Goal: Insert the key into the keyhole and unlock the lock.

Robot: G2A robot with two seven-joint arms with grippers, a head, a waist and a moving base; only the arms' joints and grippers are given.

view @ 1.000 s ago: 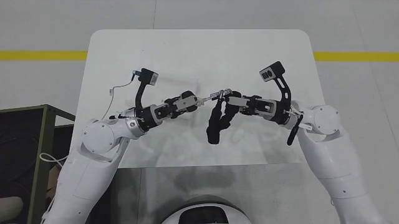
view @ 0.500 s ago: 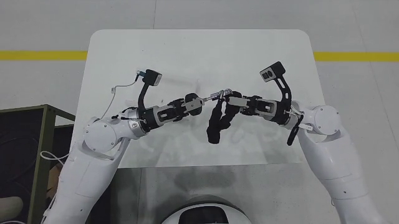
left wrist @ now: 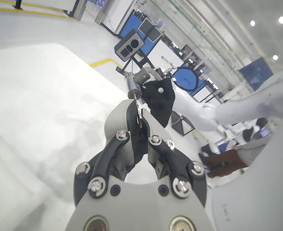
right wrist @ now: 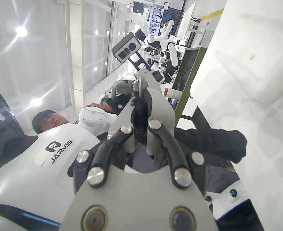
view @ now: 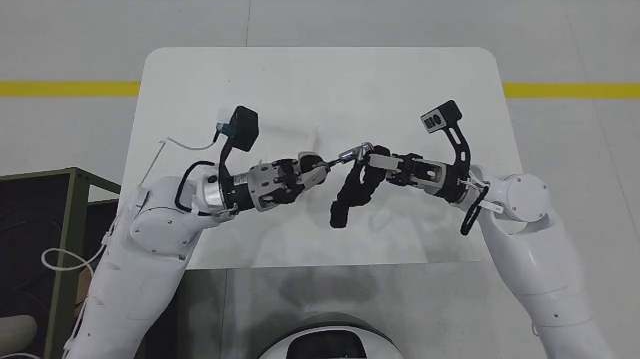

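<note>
Above the middle of the white table (view: 400, 79) the two grippers meet. My left gripper (view: 318, 167) (left wrist: 138, 108) is shut on a small metal key (left wrist: 139, 115), whose tip touches the keyhole end of a silver padlock (left wrist: 134, 86) (view: 349, 151). How deep the key sits I cannot tell. My right gripper (view: 364, 157) (right wrist: 140, 92) is shut on the padlock (right wrist: 124, 87) and holds it level in the air. A black fabric sleeve (view: 349, 197) (left wrist: 159, 97) (right wrist: 211, 143) hangs from the lock toward the table.
A green-framed cart (view: 55, 219) stands off the table's left side. A yellow floor line (view: 70, 88) runs behind the table. The tabletop around the grippers is bare white.
The left wrist has rolled with its gripper still at the lock, and its camera mount has swung over. The left elbow shifted outward. The hanging sleeve moved slightly. The right arm held still.
</note>
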